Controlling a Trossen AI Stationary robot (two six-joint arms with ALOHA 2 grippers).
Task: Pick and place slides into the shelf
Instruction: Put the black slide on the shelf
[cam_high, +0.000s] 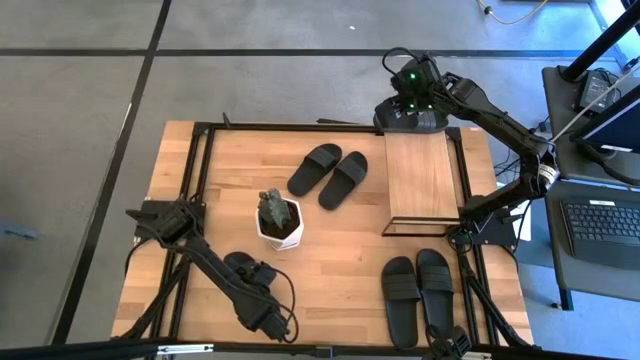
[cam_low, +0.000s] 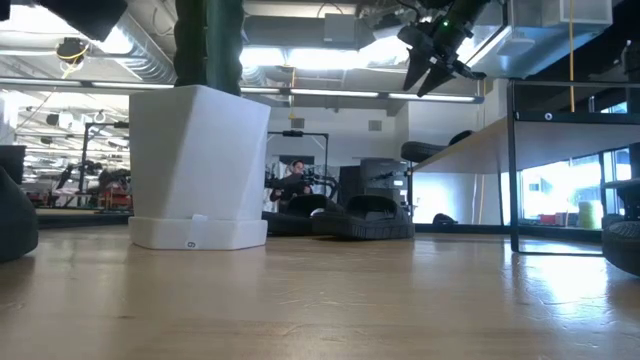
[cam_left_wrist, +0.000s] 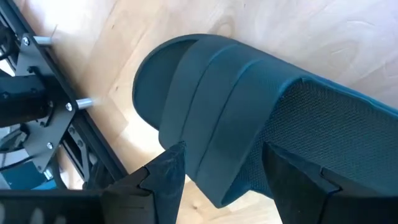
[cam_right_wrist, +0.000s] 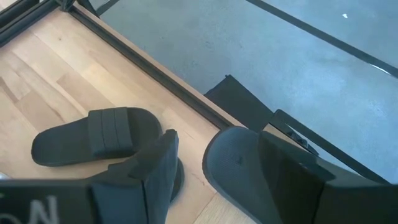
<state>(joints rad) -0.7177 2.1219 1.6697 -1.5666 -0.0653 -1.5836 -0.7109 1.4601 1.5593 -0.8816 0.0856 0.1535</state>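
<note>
Black slides (cam_high: 330, 175) have one wide strap; the left gripper (cam_left_wrist: 221, 180) straddles one, the right gripper (cam_right_wrist: 214, 171) gapes.

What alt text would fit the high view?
Overhead view: a wooden table holds two pairs of black slides, a potted plant and a small wood-topped shelf. The right claw hovers over a slide at the shelf's far end; the left claw sits low over another.
</note>
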